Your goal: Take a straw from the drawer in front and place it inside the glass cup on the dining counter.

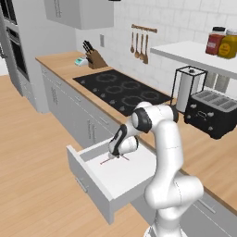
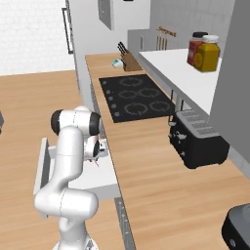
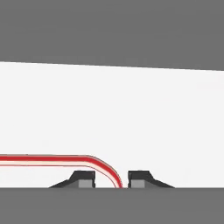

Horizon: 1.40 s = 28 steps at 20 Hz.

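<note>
straw (image 3: 57, 159), thin, red-striped, bent, between tool (image 3: 112, 179) tips.

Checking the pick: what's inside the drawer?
The straw on the white drawer floor, its bent end between the gripper fingertips. The arm covers part of the floor.

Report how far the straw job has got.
Done: the drawer stands pulled open. In hand: the gripper is down on the drawer floor with the straw running between its fingertips, jaws narrow but a firm grip unconfirmed. Left: lift the straw, carry it to the glass cup and drop it in.
</note>
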Available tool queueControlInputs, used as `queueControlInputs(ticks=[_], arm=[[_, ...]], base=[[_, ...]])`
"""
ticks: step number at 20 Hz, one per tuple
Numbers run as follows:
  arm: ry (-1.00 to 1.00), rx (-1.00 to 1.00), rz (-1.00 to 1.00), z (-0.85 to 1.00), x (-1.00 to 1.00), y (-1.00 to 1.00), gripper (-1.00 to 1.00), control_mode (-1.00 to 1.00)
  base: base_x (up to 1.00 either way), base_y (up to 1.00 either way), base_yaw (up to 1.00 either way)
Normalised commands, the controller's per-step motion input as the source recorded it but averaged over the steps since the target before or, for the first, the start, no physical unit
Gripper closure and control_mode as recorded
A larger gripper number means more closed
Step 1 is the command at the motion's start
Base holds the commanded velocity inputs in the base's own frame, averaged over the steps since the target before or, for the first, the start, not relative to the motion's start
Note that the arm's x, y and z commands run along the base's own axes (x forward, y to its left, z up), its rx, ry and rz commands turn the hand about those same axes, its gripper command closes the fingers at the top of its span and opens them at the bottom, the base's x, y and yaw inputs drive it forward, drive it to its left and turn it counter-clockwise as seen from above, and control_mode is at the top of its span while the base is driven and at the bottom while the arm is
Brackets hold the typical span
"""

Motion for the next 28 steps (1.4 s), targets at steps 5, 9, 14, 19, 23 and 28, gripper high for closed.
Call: queueControlInputs(ticks=[5, 9, 14, 19, 23, 28], arm=[[0.00, 0.00, 0.00, 0.00, -0.24, 0.23, 1.00, -1.00], [0.00, 0.00, -0.01, 0.01, -0.21, 0.28, 1.00, -1.00], [-0.08, 0.00, -0.04, 0.75, -0.41, 0.05, 1.00, -1.00], [-0.09, 0.04, -0.01, 1.00, -0.56, 0.00, 1.00, -1.00], [-0.05, 0.07, 0.00, 1.00, -0.44, 0.00, 1.00, -1.00], [-0.02, 0.04, 0.00, 1.00, -0.11, 0.00, 1.00, -1.00]], base=[[0.00, 0.00, 0.00], [0.00, 0.00, 0.00], [0.00, 0.00, 0.00], [0.00, 0.00, 0.00], [0.00, 0.00, 0.00], [0.00, 0.00, 0.00]])
